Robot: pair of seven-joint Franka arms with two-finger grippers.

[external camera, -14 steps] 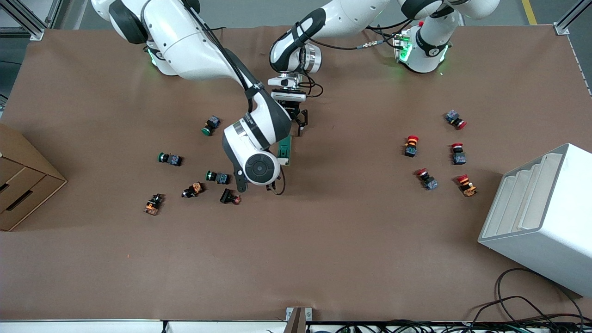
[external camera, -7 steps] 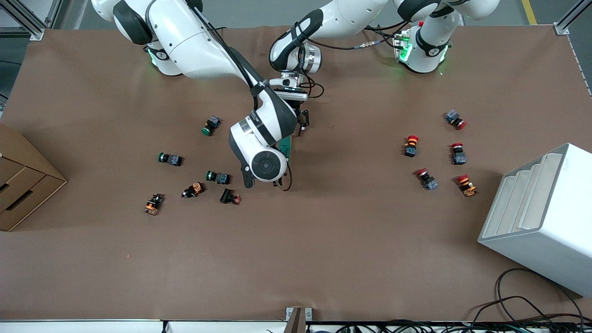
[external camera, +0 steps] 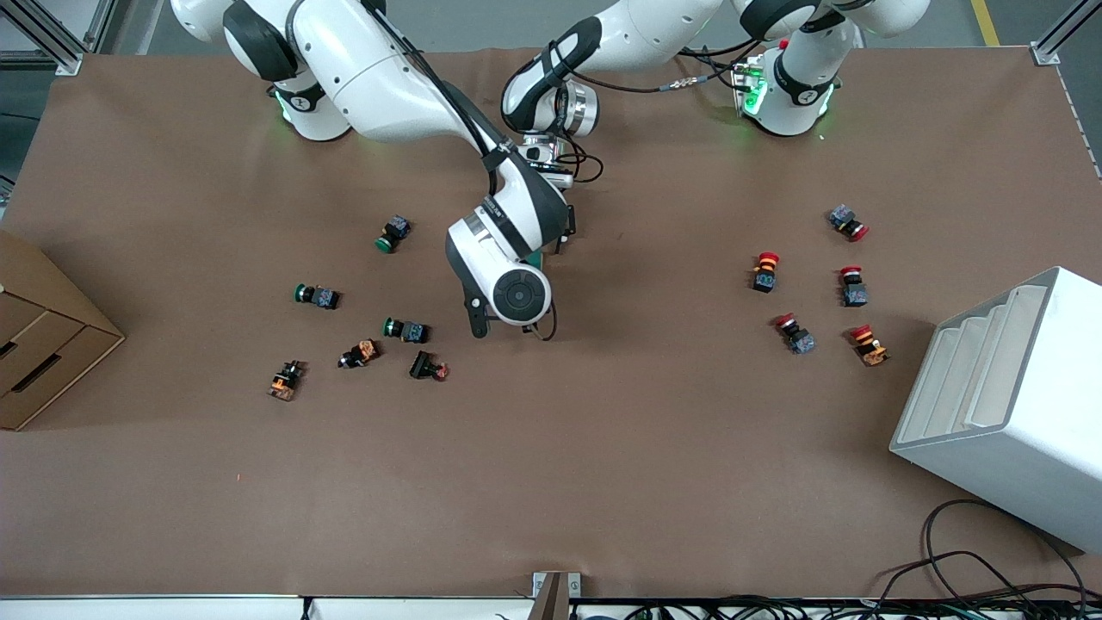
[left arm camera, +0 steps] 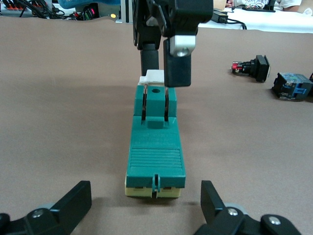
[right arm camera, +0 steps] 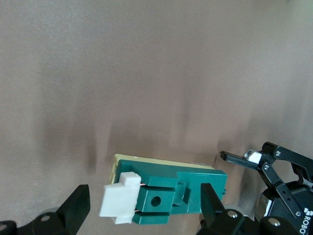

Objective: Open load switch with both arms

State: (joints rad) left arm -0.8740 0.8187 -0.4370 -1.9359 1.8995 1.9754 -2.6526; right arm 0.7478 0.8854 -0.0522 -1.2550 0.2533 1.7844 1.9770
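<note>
The load switch [left arm camera: 155, 147] is a dark-green block on a cream base, lying flat on the brown table, with a white tab [left arm camera: 154, 77] at one end. In the front view only a green sliver of the load switch [external camera: 536, 257] shows beside the right arm's wrist [external camera: 510, 288]. My right gripper [right arm camera: 145, 208] hangs open just above the tab end, one finger past the white tab [right arm camera: 120, 198], the other over the body. My left gripper [left arm camera: 146, 203] is open and low at the switch's other end, its fingers wider than the block.
Several green and black push buttons [external camera: 405, 330] lie toward the right arm's end, and several red ones [external camera: 765, 269] toward the left arm's end. A white slotted rack [external camera: 1007, 405] and a cardboard box [external camera: 43, 336] stand at the table's two ends.
The right arm's wrist has swung toward the left arm's end and over the switch, covering most of it in the front view. The left arm has hardly moved.
</note>
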